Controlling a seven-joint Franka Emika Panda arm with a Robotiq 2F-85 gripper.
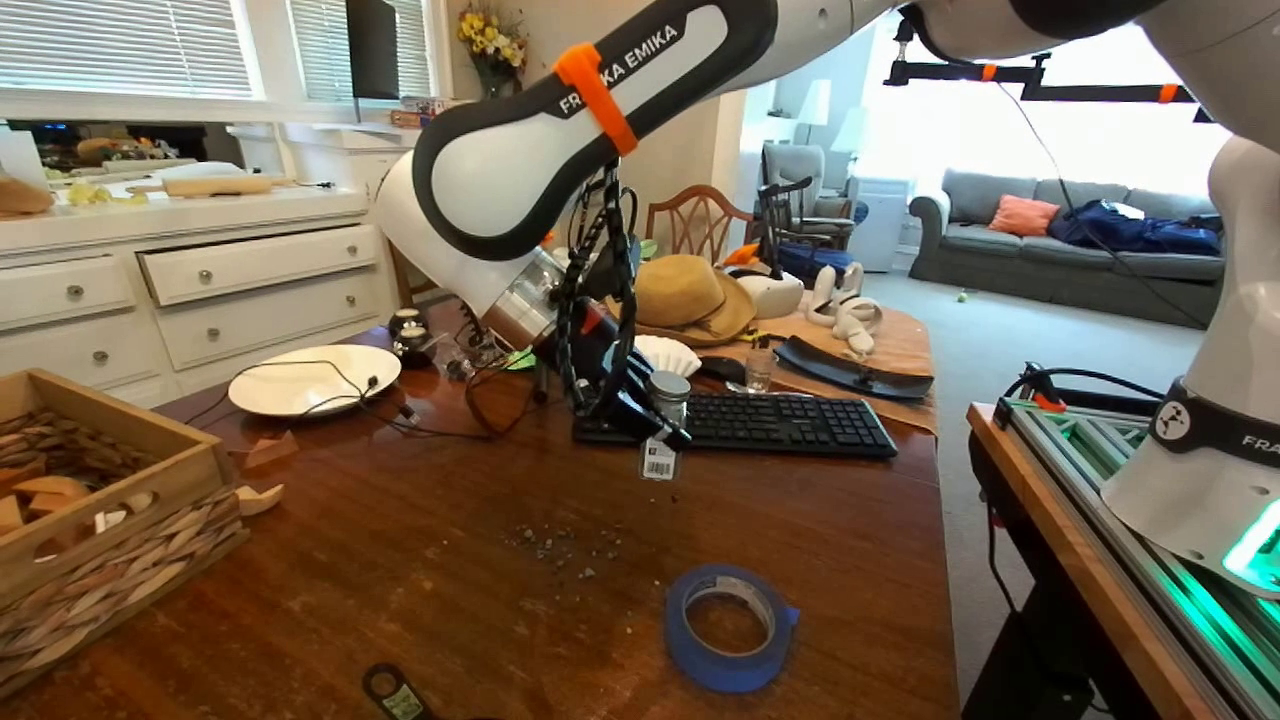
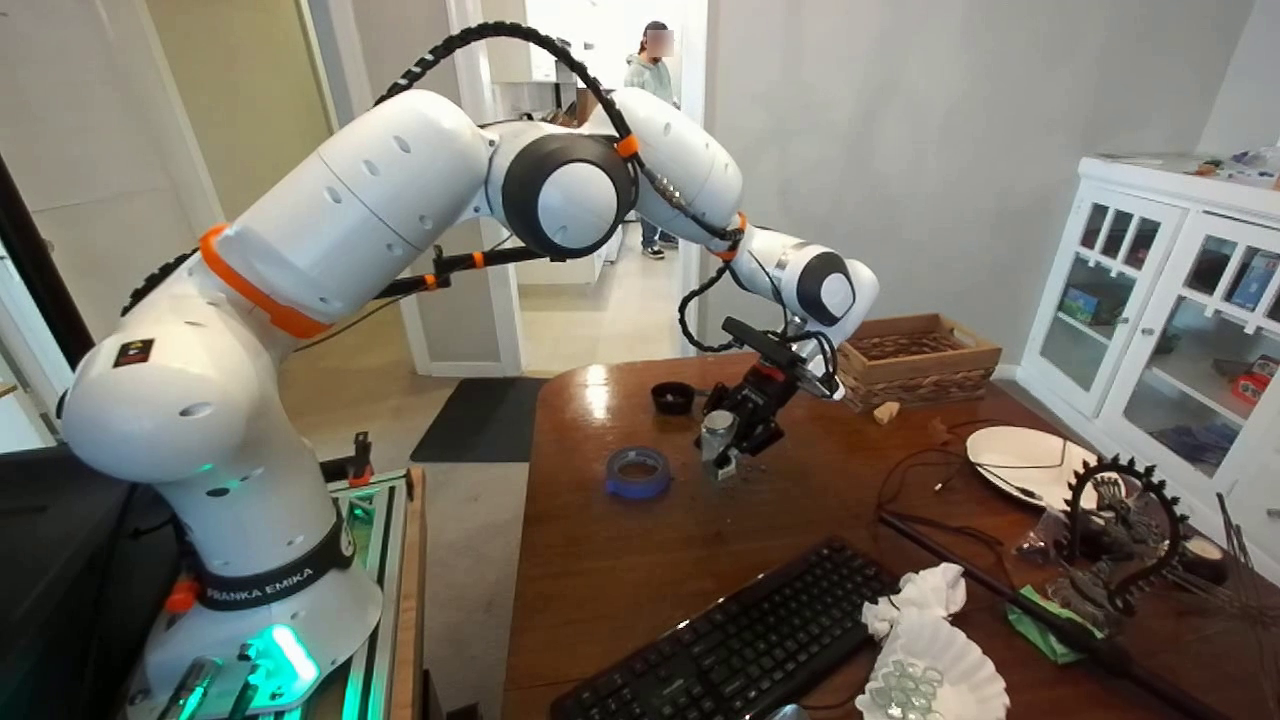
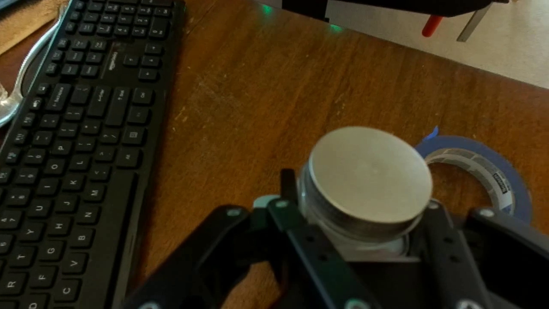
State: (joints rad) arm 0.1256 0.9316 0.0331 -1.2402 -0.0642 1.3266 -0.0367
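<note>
A small clear jar with a flat silver lid (image 3: 371, 174) is held between the fingers of my gripper (image 3: 360, 201), which is shut around its sides. In an exterior view the jar (image 1: 669, 388) looks close to upright, with a white barcode label (image 1: 658, 463) low on it. From another side the same jar (image 2: 717, 432) hangs low over the wooden table, the gripper (image 2: 738, 448) behind it. Its base is clear of the wood. Small grey crumbs (image 1: 560, 543) lie scattered on the tabletop nearby. A roll of blue tape (image 2: 638, 474) lies flat beside the jar.
A black keyboard (image 1: 790, 422) lies along one side. Around it are a white plate (image 1: 315, 380) with cables, a straw hat (image 1: 685, 295), and a wicker-sided crate (image 1: 110, 500) of wooden pieces. Glass pebbles sit in a white scalloped dish (image 2: 950, 665). A black round container (image 2: 673, 398) stands near the far edge.
</note>
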